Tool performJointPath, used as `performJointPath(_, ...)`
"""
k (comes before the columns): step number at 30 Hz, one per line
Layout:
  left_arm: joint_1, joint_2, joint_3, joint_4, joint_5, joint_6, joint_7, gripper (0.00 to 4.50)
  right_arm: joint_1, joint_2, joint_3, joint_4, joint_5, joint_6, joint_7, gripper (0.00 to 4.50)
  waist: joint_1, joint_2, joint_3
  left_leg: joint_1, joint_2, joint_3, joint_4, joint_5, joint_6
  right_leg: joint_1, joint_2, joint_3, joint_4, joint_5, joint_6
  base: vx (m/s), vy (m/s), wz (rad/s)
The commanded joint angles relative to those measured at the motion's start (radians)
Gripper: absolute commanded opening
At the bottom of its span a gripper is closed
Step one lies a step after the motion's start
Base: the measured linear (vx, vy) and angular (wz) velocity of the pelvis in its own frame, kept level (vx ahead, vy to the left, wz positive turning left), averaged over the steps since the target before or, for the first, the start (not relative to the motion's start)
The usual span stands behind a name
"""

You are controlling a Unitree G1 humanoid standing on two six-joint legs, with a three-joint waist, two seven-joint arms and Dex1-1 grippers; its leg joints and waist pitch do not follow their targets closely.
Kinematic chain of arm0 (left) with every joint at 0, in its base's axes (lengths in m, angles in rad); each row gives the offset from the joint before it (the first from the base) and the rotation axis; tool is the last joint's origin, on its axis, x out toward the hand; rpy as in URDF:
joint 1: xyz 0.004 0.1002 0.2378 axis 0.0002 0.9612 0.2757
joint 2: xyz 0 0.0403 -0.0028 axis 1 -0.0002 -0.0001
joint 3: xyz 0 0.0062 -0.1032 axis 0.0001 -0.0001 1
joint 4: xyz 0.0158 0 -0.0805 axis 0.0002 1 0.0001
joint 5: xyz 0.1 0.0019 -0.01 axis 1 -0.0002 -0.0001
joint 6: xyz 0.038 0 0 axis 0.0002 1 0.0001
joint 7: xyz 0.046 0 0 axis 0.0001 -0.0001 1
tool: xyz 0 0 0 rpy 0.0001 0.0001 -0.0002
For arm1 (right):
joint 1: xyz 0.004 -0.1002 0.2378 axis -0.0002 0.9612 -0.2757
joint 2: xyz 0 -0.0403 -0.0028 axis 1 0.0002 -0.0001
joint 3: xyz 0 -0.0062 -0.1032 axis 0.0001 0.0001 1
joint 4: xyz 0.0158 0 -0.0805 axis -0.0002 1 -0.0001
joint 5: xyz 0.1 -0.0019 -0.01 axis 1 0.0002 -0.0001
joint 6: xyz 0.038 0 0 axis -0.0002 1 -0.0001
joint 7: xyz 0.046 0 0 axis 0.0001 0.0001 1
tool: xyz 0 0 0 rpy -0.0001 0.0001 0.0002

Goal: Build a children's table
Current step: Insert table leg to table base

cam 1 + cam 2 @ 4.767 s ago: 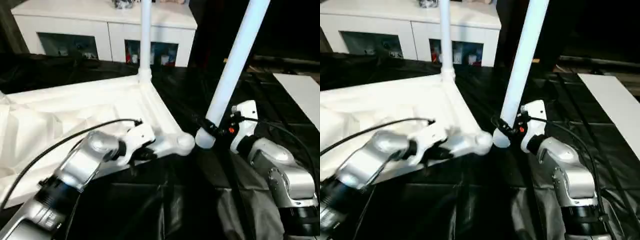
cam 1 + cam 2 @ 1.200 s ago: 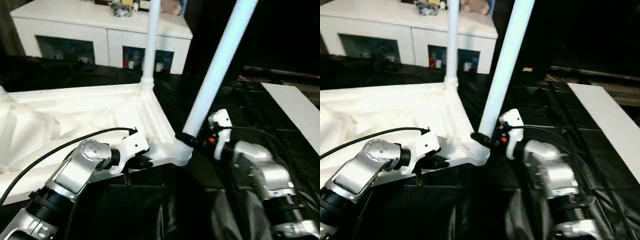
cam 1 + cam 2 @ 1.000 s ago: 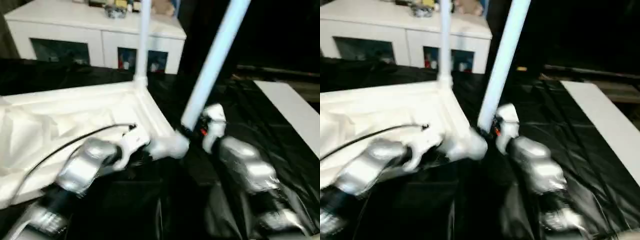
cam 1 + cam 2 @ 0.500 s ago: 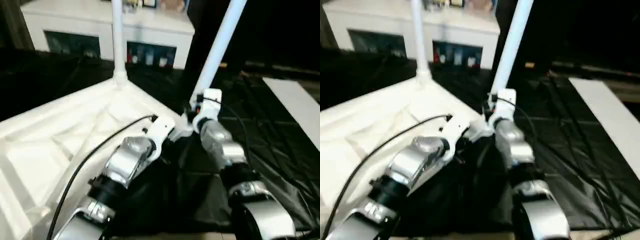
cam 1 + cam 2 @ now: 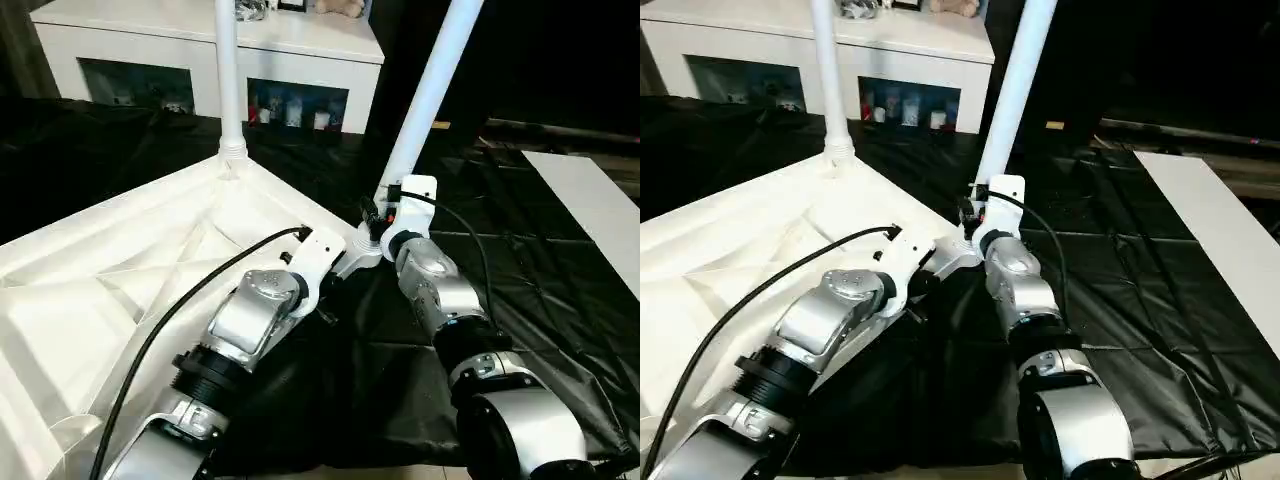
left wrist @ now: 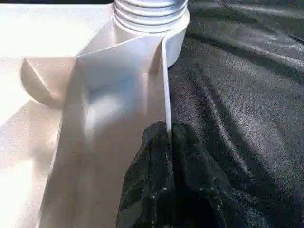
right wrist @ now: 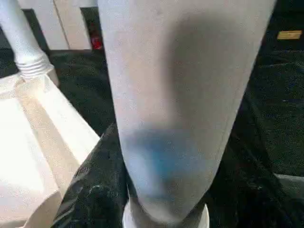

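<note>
The white tabletop [image 5: 120, 270] lies upside down, ribbed underside up. One white leg [image 5: 228, 80] stands upright in its far corner socket. A second leg [image 5: 430, 90] leans to the right, its lower end at the near right corner socket [image 5: 362, 258]. My right gripper [image 5: 374, 214] is shut on that leg just above the socket; the right wrist view has the leg [image 7: 175, 95] very close. My left gripper [image 6: 169, 130] is shut on the tabletop's thin rim [image 6: 164, 71], close in front of the same corner, where the leg's ribbed base [image 6: 149, 12] meets the socket.
A white cabinet with dark glass doors [image 5: 200, 60] stands behind the tabletop. Black sheeting [image 5: 520, 270] covers the floor. A flat white panel [image 5: 590, 200] lies at the right. A black cable [image 5: 200, 300] runs along my left forearm.
The leaning leg's lower end has gone from beside the corner socket onto it. The tabletop and its legs have shifted. Both grips are unchanged.
</note>
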Motion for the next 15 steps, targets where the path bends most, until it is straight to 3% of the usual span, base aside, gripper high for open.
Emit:
performJointPath(1, -0.063, -0.004, -0.010, -0.031, -0.003, -0.058, -0.026, 0.00, 0.053, 0.027, 0.018, 0.072, 0.016, 0.045, 0.051, 2.75, -0.003, 0.021, -0.033, 0.007, 0.055, -0.012, -0.088, -0.284, -0.028, 0.015, -0.075, 0.054, -0.095, -0.209, -0.129, 0.000, 0.000, 0.00)
performJointPath(3, -0.062, 0.006, -0.012, -0.034, -0.003, -0.065, -0.037, 0.00, 0.055, 0.020, 0.023, 0.053, 0.014, 0.039, 0.062, 2.90, -0.001, 0.015, -0.038, 0.001, 0.054, -0.009, -0.083, -0.205, -0.013, 0.026, -0.072, 0.051, -0.082, -0.110, -0.142, 0.000, 0.000, 0.00)
performJointPath(4, -0.060, 0.030, -0.020, -0.036, 0.001, -0.088, -0.061, 0.00, 0.062, 0.009, 0.031, 0.000, 0.024, 0.040, 0.109, 3.03, 0.001, 0.019, -0.036, 0.003, 0.053, -0.004, -0.082, -0.186, 0.001, 0.023, -0.070, 0.050, -0.080, -0.077, -0.153, 0.000, 0.000, 0.00)
performJointPath(9, -0.052, 0.077, -0.032, -0.041, 0.007, -0.128, -0.109, 0.00, 0.108, -0.022, 0.057, -0.152, 0.052, 0.047, 0.223, 3.47, 0.004, 0.021, -0.035, 0.003, 0.057, 0.008, -0.076, -0.116, 0.034, 0.030, -0.068, 0.050, -0.072, 0.017, -0.178, 0.000, 0.000, 0.00)
performJointPath(12, -0.043, 0.106, -0.041, -0.049, 0.005, -0.149, -0.151, 0.00, 0.154, -0.056, 0.072, -0.243, 0.052, 0.062, 0.284, 3.63, 0.005, 0.025, -0.037, 0.005, 0.056, 0.011, -0.072, -0.064, 0.051, 0.035, -0.066, 0.049, -0.064, 0.104, -0.201, 0.000, 0.000, 0.00)
performJointPath(15, -0.027, 0.159, -0.057, -0.062, -0.005, -0.189, -0.228, 0.00, 0.250, -0.130, 0.106, -0.429, 0.091, 0.125, 0.416, 3.98, 0.011, 0.028, -0.041, 0.009, 0.057, 0.012, -0.065, -0.022, 0.080, 0.037, -0.064, 0.049, -0.058, 0.196, -0.214, 0.000, 0.000, 0.00)
